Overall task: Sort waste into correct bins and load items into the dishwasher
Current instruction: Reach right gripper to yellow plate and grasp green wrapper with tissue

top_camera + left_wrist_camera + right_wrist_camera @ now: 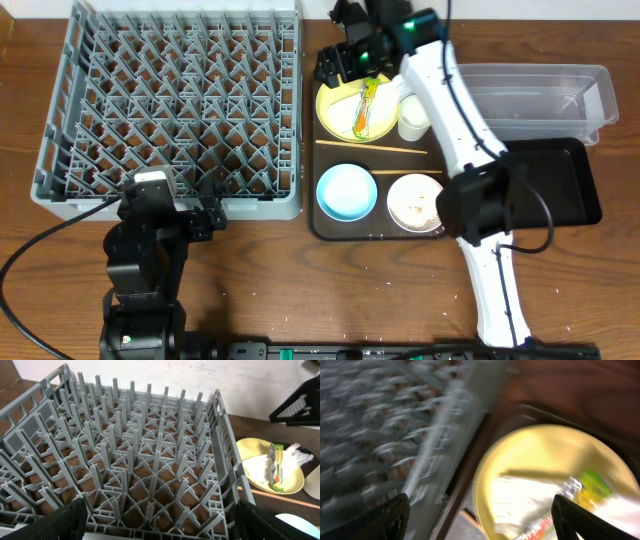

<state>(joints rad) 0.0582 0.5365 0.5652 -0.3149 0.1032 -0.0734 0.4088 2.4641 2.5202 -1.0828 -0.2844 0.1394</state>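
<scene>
Right gripper (480, 510) is hovering with fingers spread wide, gripping nothing, over the yellow plate (326, 103), which is carrying the snack wrapper (367, 104) and napkin (257, 471) at the far end of the brown tray (313, 200), beside the dish rack (180, 100). Left gripper (160, 522) is sitting spread and empty at the rack's near edge. Blue bowl (346, 191), white bowl (414, 201), cup (412, 115) and chopsticks (370, 148) are lying on that tray, with the clear tub (540, 95) and black tray (560, 180) sitting on its right.
</scene>
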